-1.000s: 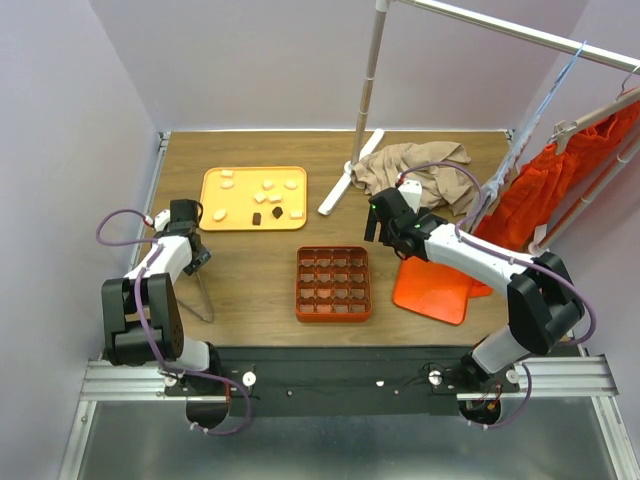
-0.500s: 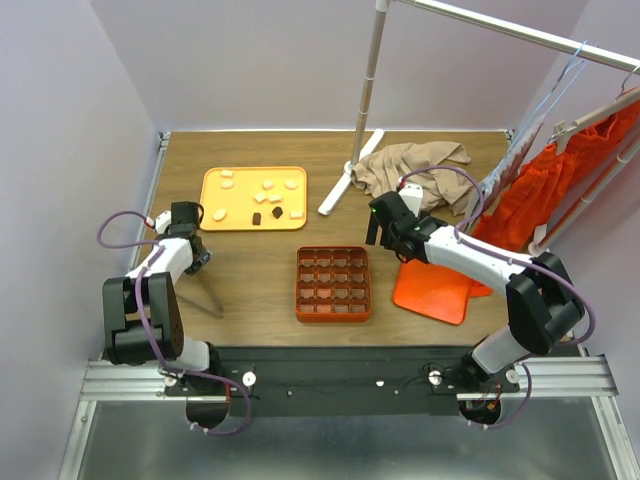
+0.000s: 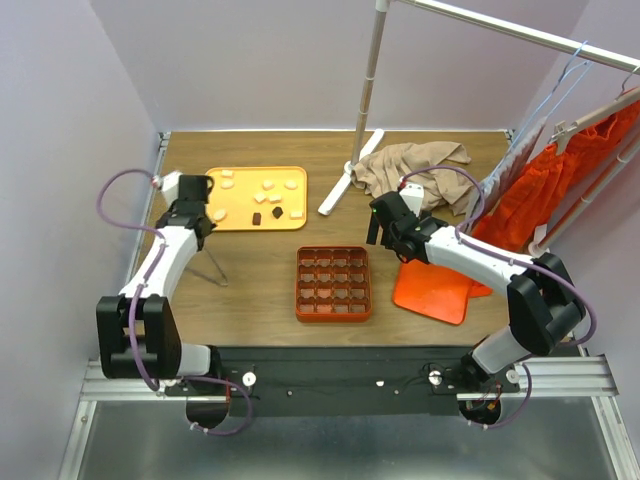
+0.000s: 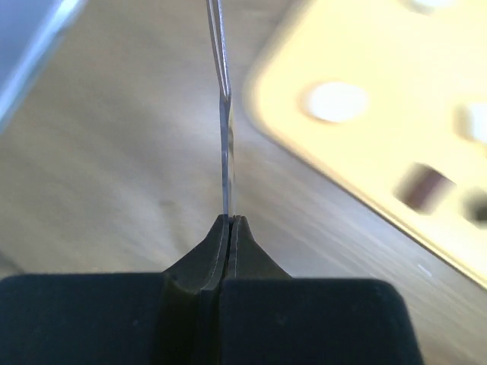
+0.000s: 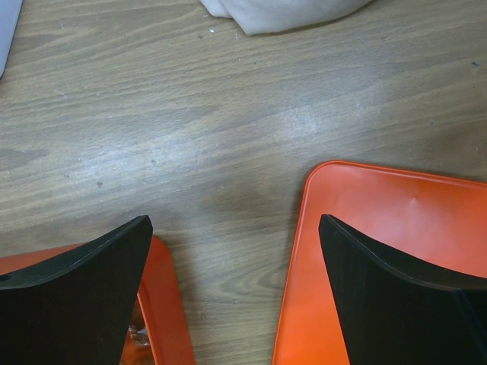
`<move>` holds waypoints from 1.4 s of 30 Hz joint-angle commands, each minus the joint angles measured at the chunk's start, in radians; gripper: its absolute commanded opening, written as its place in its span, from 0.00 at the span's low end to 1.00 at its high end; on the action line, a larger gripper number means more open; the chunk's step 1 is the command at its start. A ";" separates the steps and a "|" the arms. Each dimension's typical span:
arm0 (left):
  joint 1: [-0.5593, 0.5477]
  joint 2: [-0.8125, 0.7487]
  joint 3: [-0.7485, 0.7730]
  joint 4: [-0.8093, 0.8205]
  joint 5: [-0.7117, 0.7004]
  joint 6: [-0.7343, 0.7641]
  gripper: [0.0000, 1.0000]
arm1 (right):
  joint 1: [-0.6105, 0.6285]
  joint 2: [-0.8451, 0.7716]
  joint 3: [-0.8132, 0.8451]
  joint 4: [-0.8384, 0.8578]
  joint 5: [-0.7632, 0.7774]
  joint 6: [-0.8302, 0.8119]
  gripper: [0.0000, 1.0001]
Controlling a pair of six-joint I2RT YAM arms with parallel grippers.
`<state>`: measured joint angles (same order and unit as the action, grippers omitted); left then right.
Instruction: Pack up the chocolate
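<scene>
Several cream-white chocolate lumps (image 3: 268, 184) and two brown ones (image 3: 257, 218) lie on a yellow-orange tray (image 3: 243, 199) at the back left. My left gripper (image 3: 196, 230) is shut on thin metal tweezers (image 3: 212, 262), just left of the tray. In the left wrist view the gripper (image 4: 229, 220) pinches the tweezers (image 4: 224, 114), with a white lump (image 4: 335, 101) and a brown lump (image 4: 424, 187) blurred on the tray (image 4: 365, 160). My right gripper (image 3: 378, 232) (image 5: 236, 224) is open and empty, between the orange gridded box (image 3: 333, 283) and the flat orange lid (image 3: 435, 287).
A beige cloth (image 3: 420, 170) and a white stand foot (image 3: 345, 180) lie at the back. A red garment (image 3: 560, 190) hangs on a rack at right. The box corner (image 5: 156, 304) and the lid (image 5: 380, 228) flank my right fingers.
My left gripper has moved away from me, up beside the tray's left edge, carrying the tweezers. My right arm has hardly moved.
</scene>
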<state>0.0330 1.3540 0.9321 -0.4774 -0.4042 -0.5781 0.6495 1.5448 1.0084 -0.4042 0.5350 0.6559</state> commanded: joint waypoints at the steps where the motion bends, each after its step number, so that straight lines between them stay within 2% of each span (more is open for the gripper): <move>1: -0.243 0.014 0.080 0.068 -0.027 0.199 0.00 | 0.004 0.017 0.007 0.005 0.020 0.024 1.00; 3: -0.341 0.059 0.103 0.100 -0.018 0.237 0.00 | 0.004 0.020 0.007 0.005 0.020 0.027 1.00; 6: -0.413 0.125 0.120 0.126 0.019 0.317 0.00 | 0.004 0.015 0.001 0.004 0.017 0.030 1.00; 14: -0.433 0.260 0.105 0.137 0.129 0.425 0.00 | 0.004 -0.011 -0.022 0.004 0.036 0.019 1.00; 21: -0.430 0.218 0.047 0.160 0.169 0.391 0.00 | 0.004 -0.012 -0.021 0.002 0.039 0.014 1.00; 24: -0.426 0.211 0.025 0.157 0.209 0.377 0.08 | 0.004 -0.006 -0.016 0.002 0.036 0.016 1.00; 25: -0.426 0.206 0.021 0.158 0.214 0.370 0.17 | 0.006 -0.003 -0.017 0.002 0.034 0.016 1.00; 27: -0.426 0.198 0.014 0.166 0.205 0.363 0.28 | 0.004 -0.003 -0.016 0.002 0.033 0.016 1.00; 32: -0.415 0.175 0.017 0.161 0.186 0.351 0.72 | 0.004 -0.018 -0.025 0.002 0.022 0.010 1.00; 34: -0.415 0.155 0.025 0.152 0.185 0.345 0.87 | 0.004 -0.025 -0.034 0.002 0.026 0.013 1.00; 36: -0.412 0.126 0.036 0.131 0.182 0.316 0.90 | 0.004 -0.032 -0.040 0.002 0.026 0.016 1.00; 42: -0.391 -0.048 -0.030 0.123 0.180 0.186 0.91 | 0.004 -0.040 -0.053 0.002 0.023 0.014 1.00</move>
<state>-0.3805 1.4559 0.9493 -0.3447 -0.2234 -0.2771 0.6495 1.5284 0.9733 -0.4046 0.5377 0.6643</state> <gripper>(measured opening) 0.905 0.998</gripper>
